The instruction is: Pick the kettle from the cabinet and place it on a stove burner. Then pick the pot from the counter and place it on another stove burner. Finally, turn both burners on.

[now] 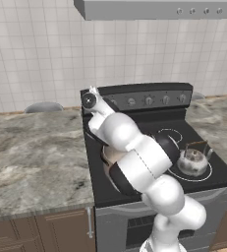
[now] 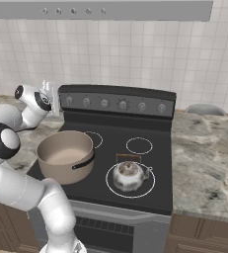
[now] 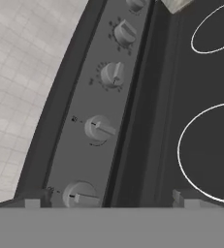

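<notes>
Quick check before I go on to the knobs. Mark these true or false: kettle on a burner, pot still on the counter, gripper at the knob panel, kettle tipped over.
1. The kettle sits on a front burner of the stove. True.
2. The pot is on the counter. False: it sits on the stove, beside the kettle.
3. The gripper is at the left end of the knob panel. True.
4. The kettle lies tipped over. False: it stands upright.
</notes>
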